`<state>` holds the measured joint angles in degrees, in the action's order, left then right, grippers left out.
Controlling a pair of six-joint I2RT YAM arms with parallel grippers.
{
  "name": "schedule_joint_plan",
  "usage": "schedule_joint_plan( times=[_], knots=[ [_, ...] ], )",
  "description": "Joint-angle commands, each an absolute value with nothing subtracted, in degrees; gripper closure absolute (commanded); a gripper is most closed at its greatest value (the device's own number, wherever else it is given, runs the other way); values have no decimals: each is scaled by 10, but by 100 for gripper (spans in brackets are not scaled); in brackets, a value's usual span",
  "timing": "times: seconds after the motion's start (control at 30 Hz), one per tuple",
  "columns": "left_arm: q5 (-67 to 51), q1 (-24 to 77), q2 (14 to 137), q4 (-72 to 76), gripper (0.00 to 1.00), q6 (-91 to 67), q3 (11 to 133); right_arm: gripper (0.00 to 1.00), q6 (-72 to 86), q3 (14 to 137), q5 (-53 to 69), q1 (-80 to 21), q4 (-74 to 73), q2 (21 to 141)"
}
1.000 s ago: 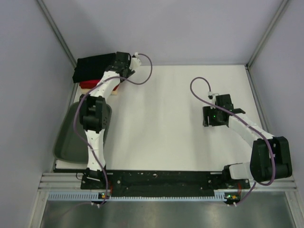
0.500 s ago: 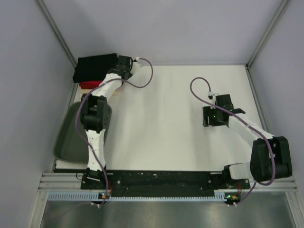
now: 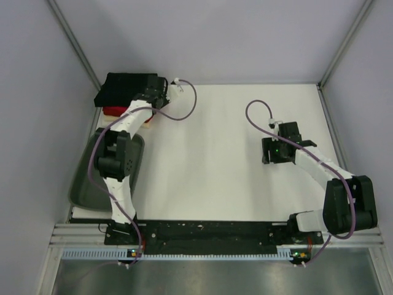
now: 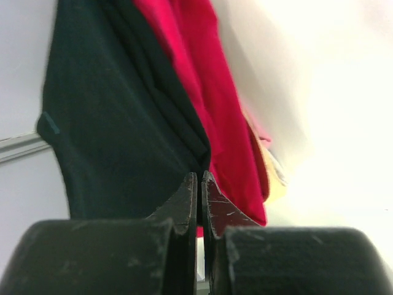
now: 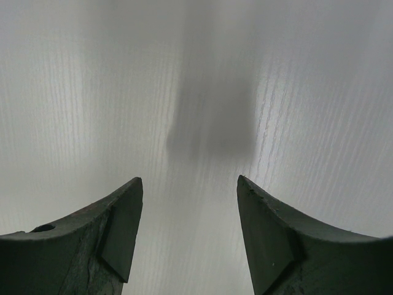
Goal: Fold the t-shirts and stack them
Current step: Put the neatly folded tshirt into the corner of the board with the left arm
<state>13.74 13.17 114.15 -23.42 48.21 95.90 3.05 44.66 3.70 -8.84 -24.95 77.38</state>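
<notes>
The t-shirts lie stacked at the back left corner. A folded black t-shirt (image 3: 126, 89) (image 4: 116, 123) is on top, with red ones (image 3: 113, 110) (image 4: 215, 92) under it and a cream one (image 4: 270, 178) at the bottom. My left gripper (image 3: 156, 92) (image 4: 199, 177) is at the stack's right edge, shut. Its tips sit against the seam between black and red cloth, and the black t-shirt's edge is pinched between them. My right gripper (image 3: 274, 150) (image 5: 189, 181) hangs open over bare white table at the right, holding nothing.
A grey oval tub (image 3: 89, 178) sits at the left edge, beside the left arm's elbow. Pale walls close in the table (image 3: 215, 153) at the back and on both sides, with the stack tight in the back left corner.
My left gripper has shut and shifted slightly toward the front, its elbow swinging left. The right arm has not moved.
</notes>
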Motion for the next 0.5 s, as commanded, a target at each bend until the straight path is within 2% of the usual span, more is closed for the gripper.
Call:
schedule_joint_plan(
  times=[0.0, 0.03, 0.07, 0.3, 0.33, 0.37, 0.4, 0.47],
  knots=[
    [126, 132, 1185, -284, 100, 474, 972, 38, 29, 461, 42, -90, -237, 773],
    [116, 131, 1195, -307, 100, 468, 983, 38, 28, 460, 43, -90, -238, 773],
    [113, 131, 1205, -332, 95, 464, 993, 38, 29, 460, 43, -90, -238, 772],
    [75, 131, 1209, -390, 42, 432, 1017, 37, 29, 461, 47, -90, -238, 769],
    [68, 131, 1196, -386, 39, 423, 1014, 37, 29, 461, 46, -90, -238, 766],
    [62, 132, 1179, -378, 7, 415, 1010, 37, 30, 461, 47, -91, -237, 763],
    [58, 132, 1160, -369, 2, 406, 1006, 37, 30, 460, 47, -91, -237, 759],
    [46, 134, 1125, -364, 2, 383, 995, 37, 31, 459, 46, -91, -237, 750]
  ],
)
